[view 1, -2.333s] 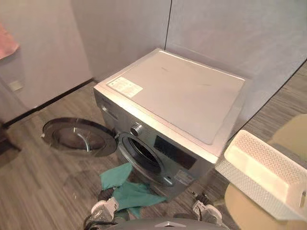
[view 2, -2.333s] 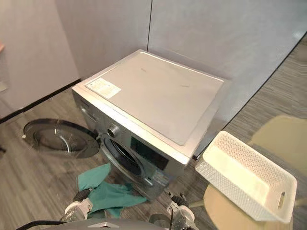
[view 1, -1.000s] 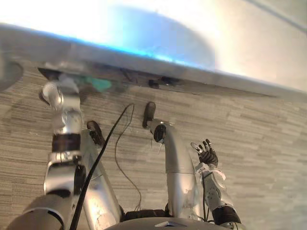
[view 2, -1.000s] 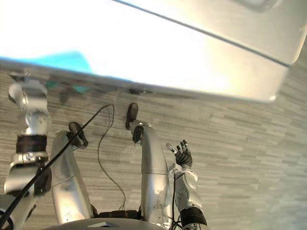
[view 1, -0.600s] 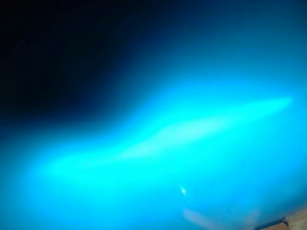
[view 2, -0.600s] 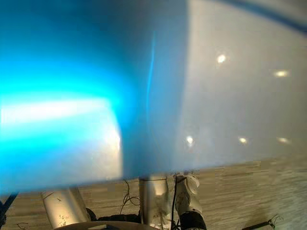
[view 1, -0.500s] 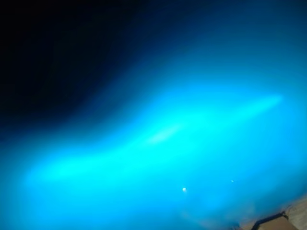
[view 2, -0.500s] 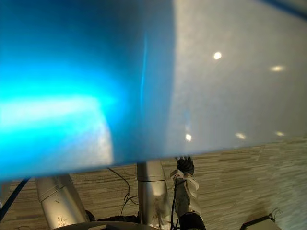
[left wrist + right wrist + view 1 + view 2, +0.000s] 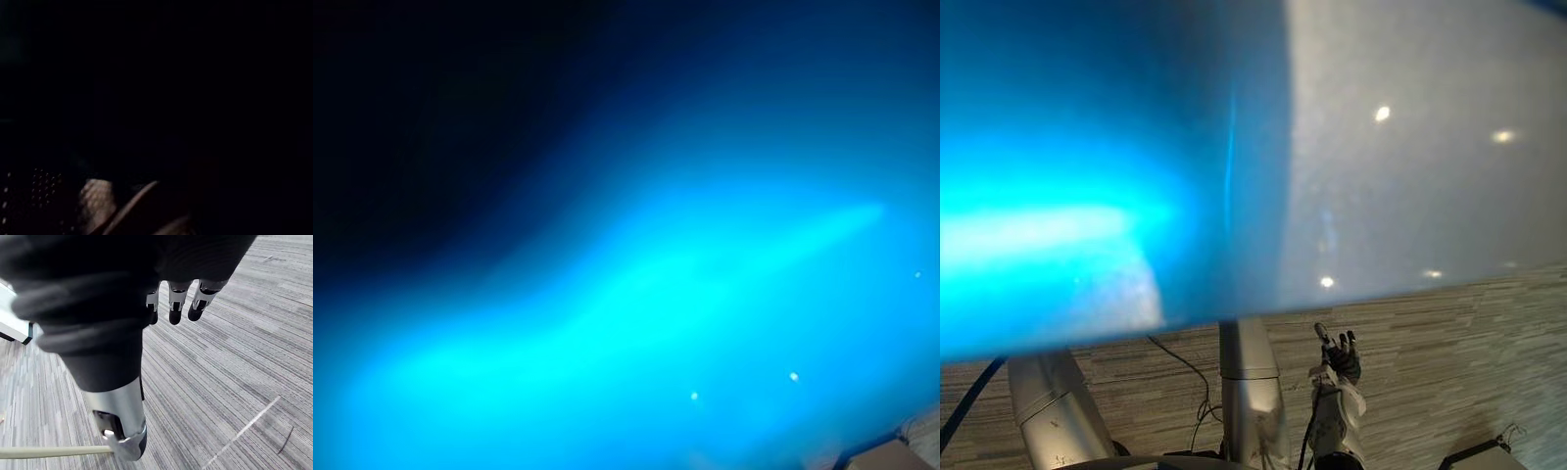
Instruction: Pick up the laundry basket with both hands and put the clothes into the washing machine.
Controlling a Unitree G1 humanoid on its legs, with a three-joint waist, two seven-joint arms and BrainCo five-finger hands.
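Right robot hand (image 9: 1340, 360) hangs low over the floor (image 9: 1449, 372), fingers (image 9: 174, 303) straight and spread, holding nothing. Above it the right eye view has a smooth grey panel (image 9: 1410, 147), where the left eye view gives blue glare. Left robot hand (image 9: 137, 208) sits in darkness by a faint patch of small holes (image 9: 95, 200). Its grip, and whether that patch is the laundry basket, cannot be told.

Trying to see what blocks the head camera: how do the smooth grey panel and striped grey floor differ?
The smooth grey panel is glossy, with light spots and a blue glow; the striped grey floor is matt. The panel fills the upper view; the floor shows below its edge. Both are grey.
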